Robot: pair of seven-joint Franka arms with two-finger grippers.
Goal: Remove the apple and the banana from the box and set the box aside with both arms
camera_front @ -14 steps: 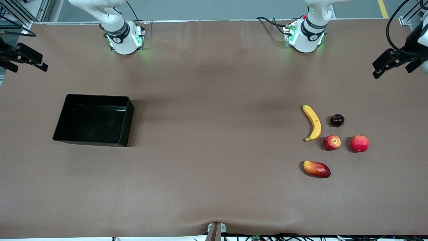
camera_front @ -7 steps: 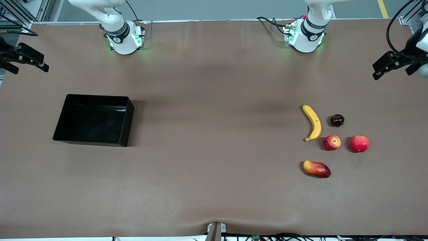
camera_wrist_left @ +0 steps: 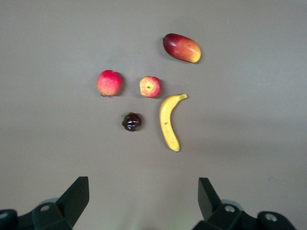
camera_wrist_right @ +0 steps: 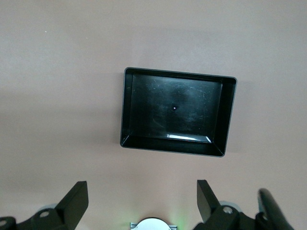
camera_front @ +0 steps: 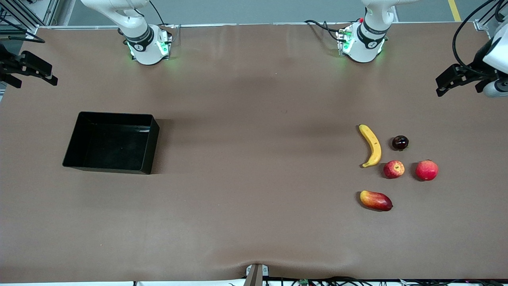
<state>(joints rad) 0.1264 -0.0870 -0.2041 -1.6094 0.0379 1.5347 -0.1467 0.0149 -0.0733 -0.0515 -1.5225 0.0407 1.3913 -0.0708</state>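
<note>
The table [camera_front: 254,131] lies bare across the whole middle of the frame, so a tool could sweep freely between the black box [camera_front: 111,142] at centre-left and the fruit cluster at centre-right. In that cluster the banana [camera_front: 372,145] nearly touches the apple [camera_front: 393,169], and the dark small fruit [camera_front: 400,142] and round red fruit [camera_front: 426,170] sit near, leaving narrow gaps. The mango [camera_front: 376,200], lower in the frame, stands apart with room around it.

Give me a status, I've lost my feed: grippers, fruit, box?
Left gripper open, high over the fruits. Right gripper open, high over the box. Banana and apple on the table, untouched. Box empty, nothing in the way.
</note>
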